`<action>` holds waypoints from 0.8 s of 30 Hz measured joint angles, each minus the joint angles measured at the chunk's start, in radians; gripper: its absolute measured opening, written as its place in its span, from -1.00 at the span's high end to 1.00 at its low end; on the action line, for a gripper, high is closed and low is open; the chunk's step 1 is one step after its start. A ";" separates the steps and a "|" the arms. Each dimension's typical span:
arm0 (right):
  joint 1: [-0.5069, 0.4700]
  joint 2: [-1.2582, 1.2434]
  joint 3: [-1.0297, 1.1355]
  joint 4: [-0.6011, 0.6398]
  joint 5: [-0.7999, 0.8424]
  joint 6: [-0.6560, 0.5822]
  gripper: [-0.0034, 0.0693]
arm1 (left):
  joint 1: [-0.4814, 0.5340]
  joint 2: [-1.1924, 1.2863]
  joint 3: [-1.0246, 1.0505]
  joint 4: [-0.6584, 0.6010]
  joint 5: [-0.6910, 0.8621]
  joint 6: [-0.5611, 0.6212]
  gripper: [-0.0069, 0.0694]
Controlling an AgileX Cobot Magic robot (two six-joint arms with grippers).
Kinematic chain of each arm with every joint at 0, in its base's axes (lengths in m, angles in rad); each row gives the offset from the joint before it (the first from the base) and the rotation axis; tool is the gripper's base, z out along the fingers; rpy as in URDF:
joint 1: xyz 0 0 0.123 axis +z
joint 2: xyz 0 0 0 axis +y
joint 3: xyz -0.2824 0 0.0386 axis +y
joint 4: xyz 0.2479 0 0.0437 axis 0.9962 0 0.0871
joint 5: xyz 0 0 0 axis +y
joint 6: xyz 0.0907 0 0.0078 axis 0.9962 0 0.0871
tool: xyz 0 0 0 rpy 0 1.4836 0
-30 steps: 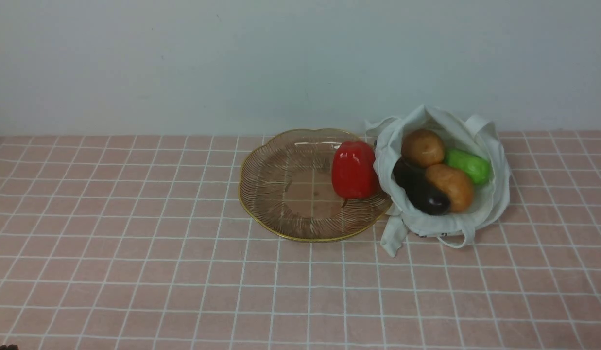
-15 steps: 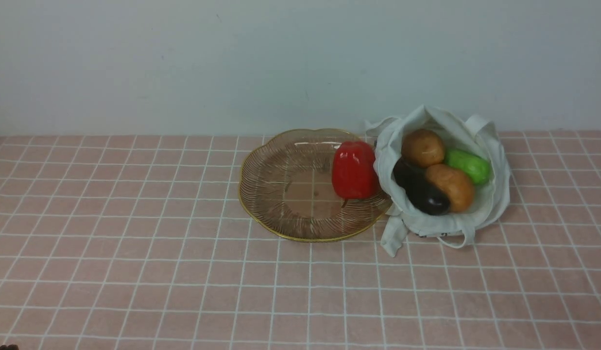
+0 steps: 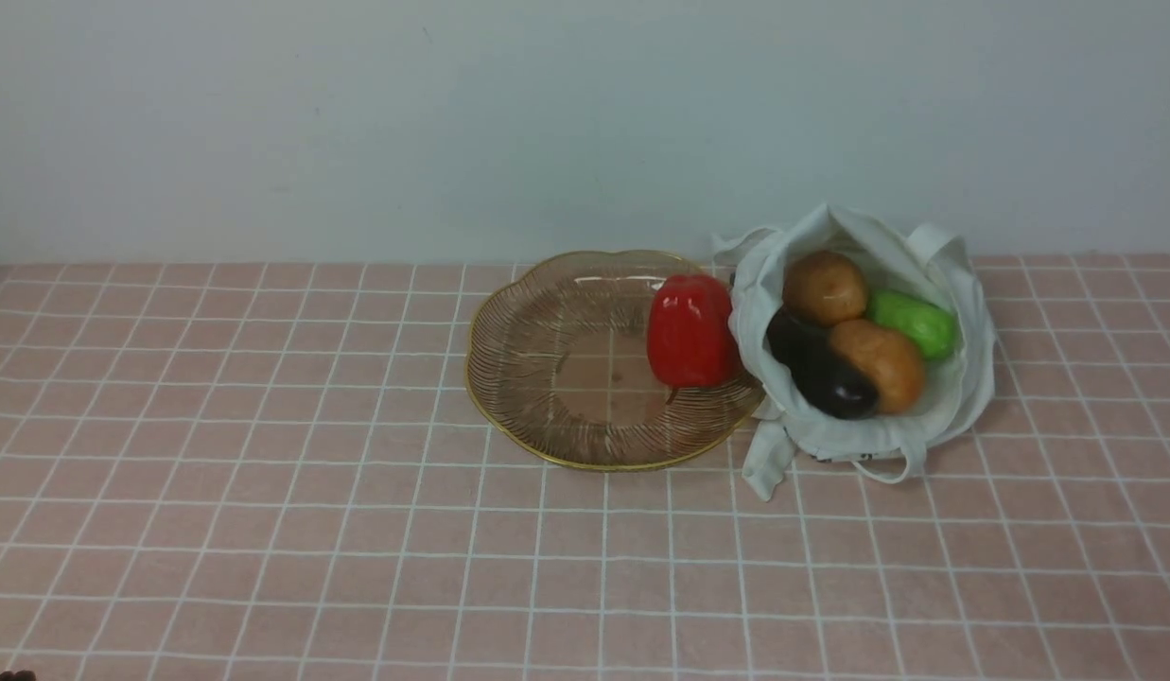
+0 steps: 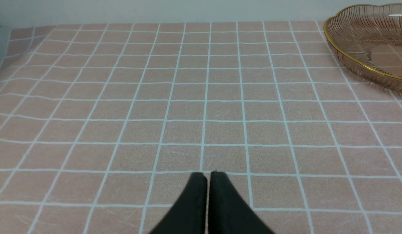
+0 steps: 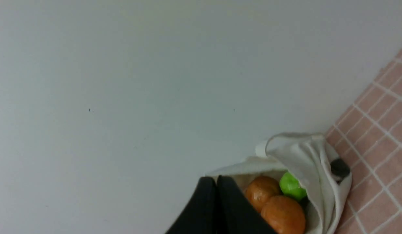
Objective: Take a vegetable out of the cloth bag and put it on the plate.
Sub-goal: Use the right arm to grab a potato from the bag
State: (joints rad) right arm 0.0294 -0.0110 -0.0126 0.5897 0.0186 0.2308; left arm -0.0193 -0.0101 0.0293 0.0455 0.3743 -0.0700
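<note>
The left tool (image 4: pixel 205 176) hangs over bare bench (image 4: pixel 123 97) with its jaws pressed together and nothing between them. The right tool (image 5: pixel 216 179) is likewise closed and empty, aimed towards the cloth bag (image 3: pixel 958 397) at the far right.

The vegetable (image 3: pixel 880 364), an oblong tan potato, lies in the bag's open mouth. A dark eggplant (image 3: pixel 821 376) touches its left side, a rounder potato (image 3: pixel 824 287) sits just beyond it, and a green vegetable (image 3: pixel 914 323) lies to its far right.

We judge it firm, moderately heavy, matte enough to grip, yet apt to roll. It is best taken from above, across its narrow waist, clear of the soft cloth.

Only the front view shows the plate (image 3: pixel 509 416) with the red pepper (image 3: pixel 689 331) on it, but it shows neither tool. The left wrist view shows the plate's rim alone. The right wrist view shows the bag, not the plate.
</note>
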 joint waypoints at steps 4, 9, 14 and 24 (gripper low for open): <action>0.000 0.047 -0.197 -0.130 0.067 -0.177 0.95 | 0.000 0.000 0.000 0.000 0.000 0.000 0.83; 0.000 0.320 -0.564 -0.265 0.506 -0.317 0.92 | 0.000 0.000 0.000 0.000 0.000 0.000 0.83; 0.000 0.620 -0.697 -0.295 0.779 -0.337 0.77 | 0.000 0.000 0.000 0.000 0.000 0.000 0.83; 0.006 1.226 -0.980 -0.155 0.944 -0.509 0.02 | 0.000 0.000 0.000 0.000 0.000 0.000 0.83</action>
State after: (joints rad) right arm 0.0355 1.2151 -0.9926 0.4351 0.9624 -0.2785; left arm -0.0193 -0.0101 0.0293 0.0455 0.3743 -0.0700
